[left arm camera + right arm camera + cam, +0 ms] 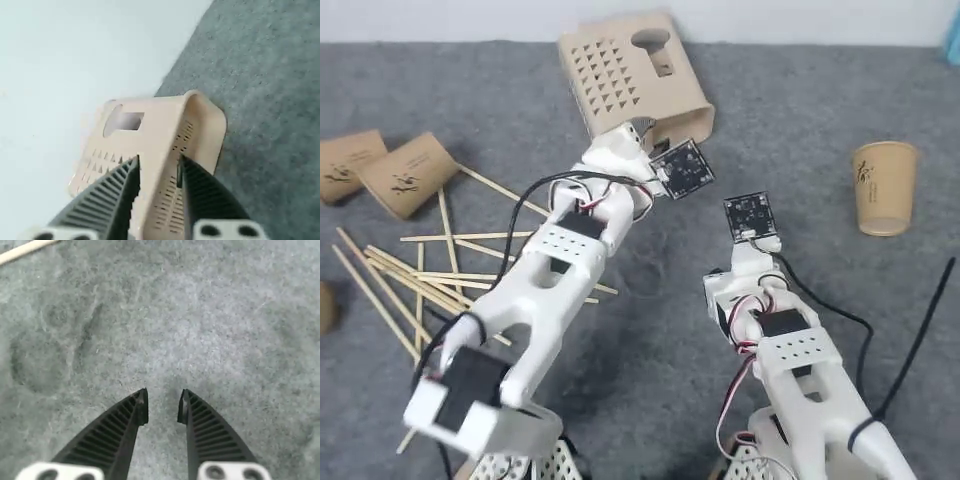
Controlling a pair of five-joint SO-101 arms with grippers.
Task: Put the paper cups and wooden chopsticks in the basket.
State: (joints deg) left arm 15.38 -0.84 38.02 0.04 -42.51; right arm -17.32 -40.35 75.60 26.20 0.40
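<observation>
- The left claw [157, 170] is part open around a wall of the basket [635, 75]; its two black ribbed fingers [120, 192] stand on either side of the rim with a narrow gap between them.
- The basket is beige plastic with rounded corners, rows of small triangular holes and a slot handle cut near the top. It sits tilted at the middle of the worktop's [650, 290] far edge, its perforated side turned upward.
- The left arm [555, 265] stretches from the near edge diagonally toward the far edge, almost fully extended, with its wrist at the basket's near corner.
- Two paper cups lie on their sides, one [345, 165] just beside the other [410, 175], at the left edge. Both are brown with a dark mark.
- A third paper cup [885, 188] lies on its side near the right edge, well apart from the basket.
- The wooden chopsticks [430, 270] are pale thin sticks, scattered and crossing one another in the left half, between the lying cups and the left arm.
- The right claw [162, 407] points down at grey worktop, its fingers slightly apart and holding nothing; one chopstick [25, 250] shows beyond it.
- The right arm [790, 350] rises from the near edge, folded short, its wrist over the middle of the worktop.
</observation>
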